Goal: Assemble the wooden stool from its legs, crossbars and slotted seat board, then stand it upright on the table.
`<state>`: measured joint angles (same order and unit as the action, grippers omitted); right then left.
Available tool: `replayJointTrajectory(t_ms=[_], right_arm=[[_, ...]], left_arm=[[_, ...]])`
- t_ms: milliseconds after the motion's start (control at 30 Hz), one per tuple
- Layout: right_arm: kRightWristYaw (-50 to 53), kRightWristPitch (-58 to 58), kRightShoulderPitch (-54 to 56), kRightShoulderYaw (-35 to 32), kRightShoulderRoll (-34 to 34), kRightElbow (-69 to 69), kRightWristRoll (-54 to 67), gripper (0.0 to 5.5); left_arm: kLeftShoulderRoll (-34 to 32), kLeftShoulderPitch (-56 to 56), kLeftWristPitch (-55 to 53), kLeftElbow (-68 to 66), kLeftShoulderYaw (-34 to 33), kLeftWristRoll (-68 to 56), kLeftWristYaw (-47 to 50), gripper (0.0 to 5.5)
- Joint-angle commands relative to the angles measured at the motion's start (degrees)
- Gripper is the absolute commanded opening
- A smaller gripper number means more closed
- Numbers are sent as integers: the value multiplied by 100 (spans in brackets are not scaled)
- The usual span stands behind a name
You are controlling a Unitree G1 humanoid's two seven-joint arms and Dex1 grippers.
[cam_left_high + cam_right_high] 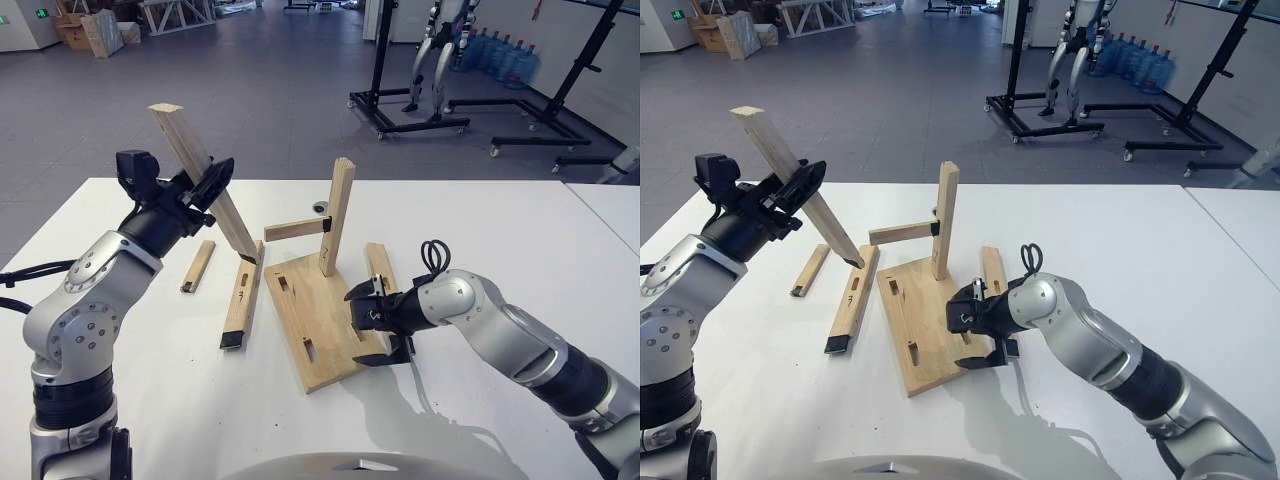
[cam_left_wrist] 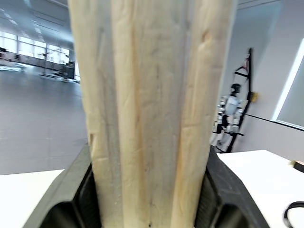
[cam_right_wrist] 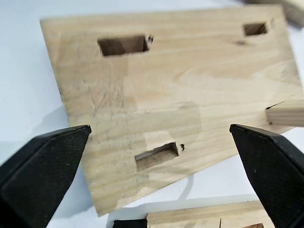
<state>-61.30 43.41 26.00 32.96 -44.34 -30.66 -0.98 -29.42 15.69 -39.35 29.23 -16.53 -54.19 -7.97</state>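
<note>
**Stool partly built: one leg raised in the left gripper, one standing in the seat board**

The left gripper (image 1: 205, 190) is pinched around a pale wooden leg (image 1: 185, 140) near its middle. The leg is held clear of the white tabletop (image 1: 500, 230) and tilted, with its top end toward 11 o'clock and its dark-tipped bottom end toward 5 o'clock. In the left wrist view the leg's straight, light grain runs between the two black fingers (image 2: 78, 190).

A short crossbar (image 1: 198, 266) lies flat on the tabletop at 7 o'clock from the gripper. Just to its right a second leg (image 1: 243, 298) lies flat, with small dark marks on its face and a dark near end. The held leg's bottom end comes down right at this leg's far end, but I cannot tell whether the two touch.

The slotted seat board (image 1: 315, 320) lies flat near the middle of the tabletop, just beside the lying leg. It is light wood with rectangular slots cut through it, and the tiny dark marks beside the slots are too small to read. An upright leg (image 1: 338, 215) stands in the board's far part. A joined crossbar (image 1: 295, 231) sticks out of it toward 9 o'clock, above the tabletop. Another leg (image 1: 379, 268) lies flat along the board's 2 o'clock edge.

The right gripper (image 1: 385, 325) sits at the board's 4 o'clock edge with its fingers spread wide and nothing between them.
</note>
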Motion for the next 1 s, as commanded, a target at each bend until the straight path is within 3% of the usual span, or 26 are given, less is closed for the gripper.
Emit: replayJointTrajectory(t_ms=[33,167,367,567,833,1000], right_arm=[[3,448,305,-605,239,-229,530,540],[139,682,365,-1309,246,-47,942,540],[457,731,-7,-1933,163,314,1233,540],[627,427,-380,-2072,98,745,1310,540],[674,237,-340,-1967,104,936,1334,540],[690,193,-336,-1905,120,934,1351,540]], left_arm=[[-358,1,-402,171,7,35,-3,202],[-755,-98,-789,-15,78,29,-390,202],[-6,-492,827,-653,-121,543,-1558,202],[907,-412,1149,-1810,-94,-92,-2539,202],[1042,455,2050,-3465,279,686,-4025,202],[1184,567,1975,-4151,456,791,-4638,202]])
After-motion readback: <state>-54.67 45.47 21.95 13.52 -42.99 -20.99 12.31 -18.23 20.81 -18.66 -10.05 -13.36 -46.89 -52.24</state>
